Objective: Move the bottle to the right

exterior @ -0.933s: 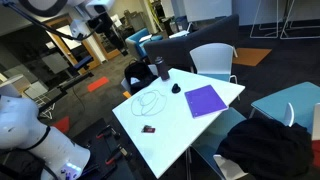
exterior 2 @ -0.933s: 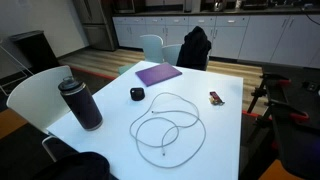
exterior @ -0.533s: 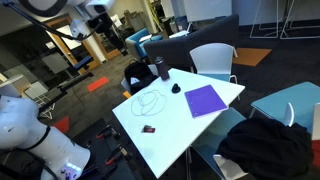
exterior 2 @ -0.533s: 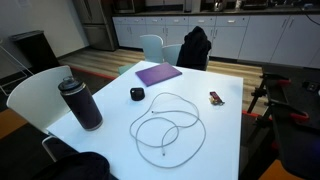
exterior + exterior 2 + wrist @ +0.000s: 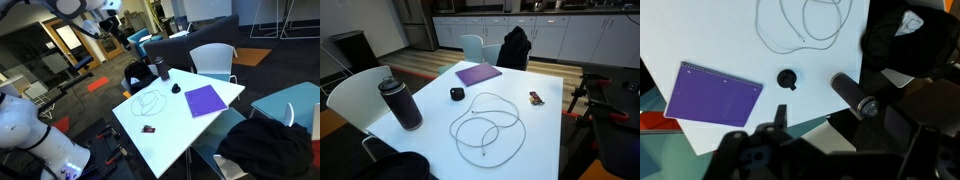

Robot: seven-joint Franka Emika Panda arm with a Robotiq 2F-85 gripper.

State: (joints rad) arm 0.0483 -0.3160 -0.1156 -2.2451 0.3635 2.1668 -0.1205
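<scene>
The bottle (image 5: 162, 68) is tall, dark and matte. It stands upright at the table's far corner, and in an exterior view it is near the left edge (image 5: 400, 103). In the wrist view the bottle (image 5: 852, 95) shows from above, at the table's edge. My gripper (image 5: 112, 10) hangs high above and well away from the bottle. In the wrist view its jaws (image 5: 840, 150) are dark shapes at the bottom, spread apart with nothing between them.
On the white table (image 5: 545, 135) lie a purple notebook (image 5: 478, 74), a small dark lump (image 5: 457, 94), a looped white cable (image 5: 487, 125) and a tiny black-red item (image 5: 536, 98). White chairs (image 5: 213, 58) and a black bag (image 5: 515, 45) surround the table.
The arm has moved a little at the top of the exterior view. Nothing on the table has moved.
</scene>
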